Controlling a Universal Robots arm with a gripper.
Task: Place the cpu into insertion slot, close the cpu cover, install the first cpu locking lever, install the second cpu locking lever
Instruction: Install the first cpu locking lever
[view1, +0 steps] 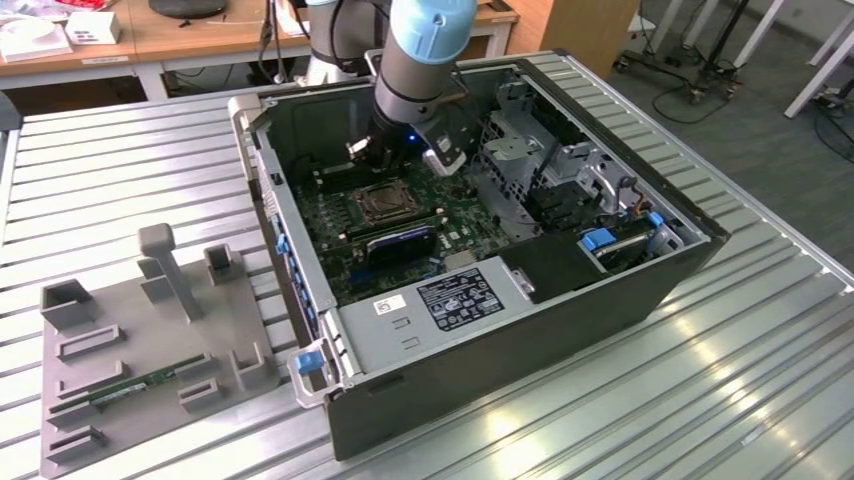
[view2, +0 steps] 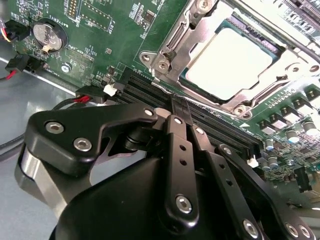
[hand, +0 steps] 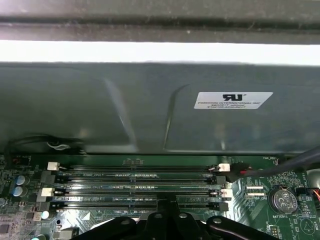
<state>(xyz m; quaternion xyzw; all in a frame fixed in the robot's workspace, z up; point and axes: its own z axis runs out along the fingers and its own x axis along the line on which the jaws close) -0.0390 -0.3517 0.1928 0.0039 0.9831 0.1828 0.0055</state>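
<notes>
Cpu (view2: 232, 57) seated in the slot (view2: 165, 62), with the cover (view2: 286, 62) lowered around it. These two steps look done. Whether the levers are latched cannot be told. End effector (view2: 180, 107) has its fingers pressed together, holds nothing, and hangs over the memory slots (hand: 135, 187) beside the socket.

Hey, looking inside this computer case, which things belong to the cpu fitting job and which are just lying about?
Job in hand:
cpu, seated under the closed cpu cover
insertion slot
claw

Just lying about:
memory slots
coin battery
grey parts tray outside the case
</notes>
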